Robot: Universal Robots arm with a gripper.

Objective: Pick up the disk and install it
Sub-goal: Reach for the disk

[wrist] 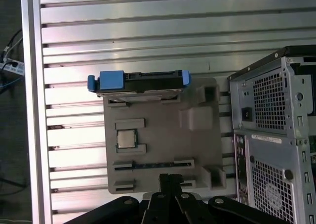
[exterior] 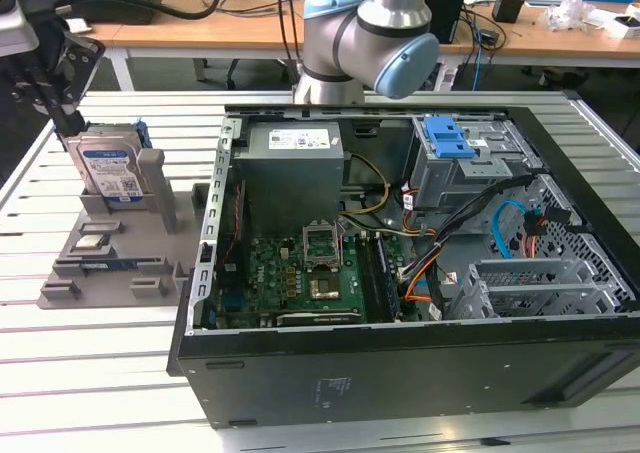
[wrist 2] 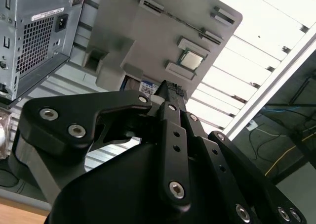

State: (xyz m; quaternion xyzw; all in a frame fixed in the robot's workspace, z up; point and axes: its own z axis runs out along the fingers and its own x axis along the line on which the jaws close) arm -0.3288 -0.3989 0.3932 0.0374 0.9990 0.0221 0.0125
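Observation:
The disk (exterior: 112, 171) stands on edge in a slot at the far end of a grey holder tray (exterior: 110, 273), on the exterior view's left; its blue-and-white label faces the camera. The first wrist view looks down on the disk's (wrist: 138, 80) top edge and its blue frame. My black gripper (exterior: 68, 123) hangs just above and in front of the disk, apart from it. Its fingers (wrist: 170, 187) sit pressed together with nothing between them. In the second wrist view the gripper's tip (wrist 2: 170, 89) points toward the disk's label (wrist 2: 147, 88).
An open computer case (exterior: 400, 253) fills the exterior view's right, with a grey drive cage and blue latch (exterior: 447, 138) at its far side. A processor chip (wrist: 127, 139) lies on the tray. The slatted metal table (wrist: 148, 31) ends at an edge beyond the tray.

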